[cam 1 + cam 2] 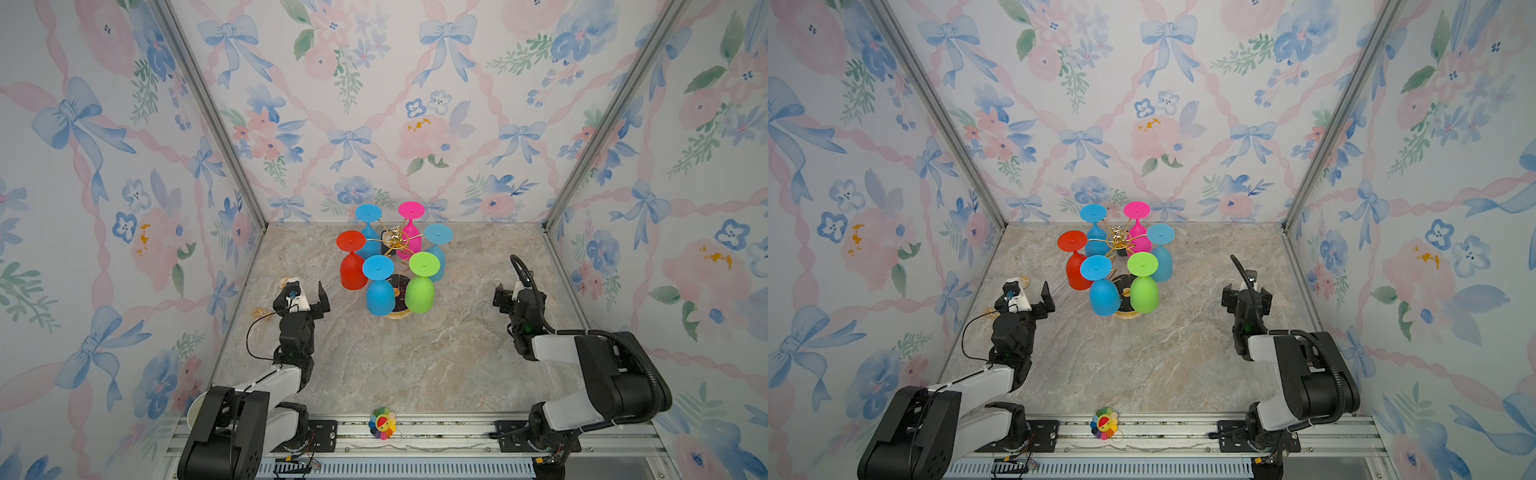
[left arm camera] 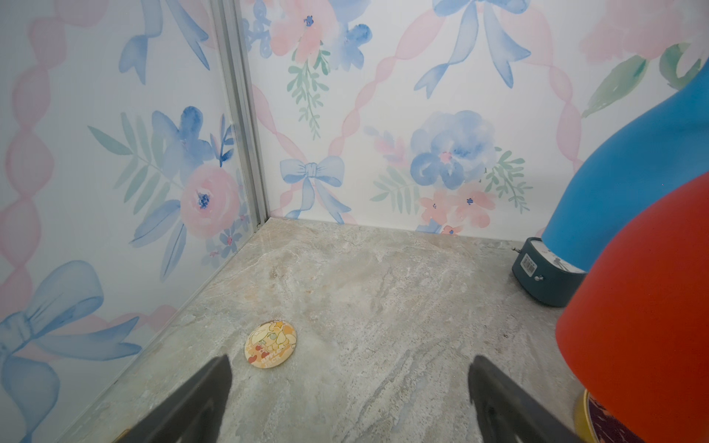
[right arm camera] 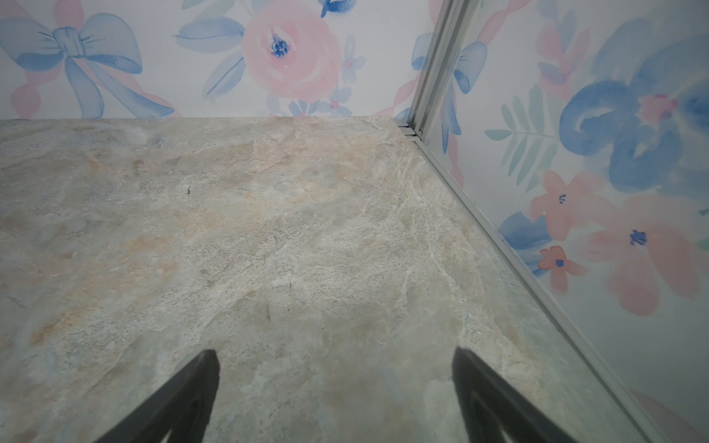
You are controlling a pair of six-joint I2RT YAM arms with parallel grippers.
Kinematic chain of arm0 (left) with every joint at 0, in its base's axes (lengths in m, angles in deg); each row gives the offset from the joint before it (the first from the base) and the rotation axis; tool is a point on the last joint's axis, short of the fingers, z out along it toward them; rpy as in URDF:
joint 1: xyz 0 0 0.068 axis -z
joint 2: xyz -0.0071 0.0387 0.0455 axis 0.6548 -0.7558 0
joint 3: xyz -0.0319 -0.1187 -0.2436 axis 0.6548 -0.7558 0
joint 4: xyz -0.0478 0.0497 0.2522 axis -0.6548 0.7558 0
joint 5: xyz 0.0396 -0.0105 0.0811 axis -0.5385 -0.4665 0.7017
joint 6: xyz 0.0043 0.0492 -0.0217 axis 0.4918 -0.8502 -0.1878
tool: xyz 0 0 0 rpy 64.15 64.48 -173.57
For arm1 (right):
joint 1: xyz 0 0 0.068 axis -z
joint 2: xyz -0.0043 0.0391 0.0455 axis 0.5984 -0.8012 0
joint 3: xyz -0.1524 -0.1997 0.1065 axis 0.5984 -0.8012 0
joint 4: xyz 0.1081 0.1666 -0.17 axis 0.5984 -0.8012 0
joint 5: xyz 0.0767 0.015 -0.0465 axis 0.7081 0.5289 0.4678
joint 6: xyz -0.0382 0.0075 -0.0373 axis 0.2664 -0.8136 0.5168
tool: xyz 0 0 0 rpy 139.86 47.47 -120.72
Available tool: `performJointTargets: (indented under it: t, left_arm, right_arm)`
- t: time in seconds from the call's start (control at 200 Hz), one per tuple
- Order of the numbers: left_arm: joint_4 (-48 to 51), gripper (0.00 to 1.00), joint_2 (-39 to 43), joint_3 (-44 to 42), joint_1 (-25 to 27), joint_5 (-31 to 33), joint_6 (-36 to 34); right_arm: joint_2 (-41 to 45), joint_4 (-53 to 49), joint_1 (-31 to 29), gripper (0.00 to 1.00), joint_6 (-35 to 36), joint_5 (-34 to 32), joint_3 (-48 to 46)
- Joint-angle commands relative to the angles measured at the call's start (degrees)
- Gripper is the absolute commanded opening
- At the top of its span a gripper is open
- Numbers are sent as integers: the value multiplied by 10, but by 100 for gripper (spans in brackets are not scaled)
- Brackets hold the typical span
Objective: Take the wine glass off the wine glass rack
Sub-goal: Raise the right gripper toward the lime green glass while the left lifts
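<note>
The wine glass rack [image 1: 395,239] [image 1: 1119,239] is a gold wire stand at the back middle of the table, seen in both top views. Several wine glasses hang upside down from its arms: a red one [image 1: 352,270], a blue one [image 1: 379,293], a green one [image 1: 420,291], a pink one [image 1: 409,232] and others. My left gripper [image 1: 306,291] [image 2: 349,368] is open just left of the red glass [image 2: 644,326], apart from it. My right gripper [image 1: 513,293] [image 3: 333,368] is open over bare table, well right of the rack.
A round cartoon badge [image 2: 270,344] lies on the table ahead of the left gripper. A dark blue-grey box [image 2: 544,276] sits behind the glasses. A rainbow flower toy [image 1: 382,422] rests on the front rail. Flowered walls close three sides.
</note>
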Motion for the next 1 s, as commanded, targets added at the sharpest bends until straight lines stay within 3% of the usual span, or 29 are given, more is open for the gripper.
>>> performJointTargets:
  t: [0.0,0.235,0.335,0.495,0.74,0.995]
  left_arm:
    - [65,98,38,-3,8,20,21]
    - [252,98,117,62,45,62,50]
    - [326,98,156,98,81,82,67]
    - [475,98,196,182,88,64,113]
    - [620,98,214,283,87,15,92]
    - [664,98,249,310,86,-122,31]
  right_arm:
    - [58,-148,-1,97,7,-5,76]
    - [123,-445,1,97,-73,-1,203]
    - [165,-525,3,99,-115,49,226]
    - [212,-638,7,98,-175,172,279]
    - [253,-716,6,92,-238,366,347]
    - [278,-706,-4,87,-332,541,370]
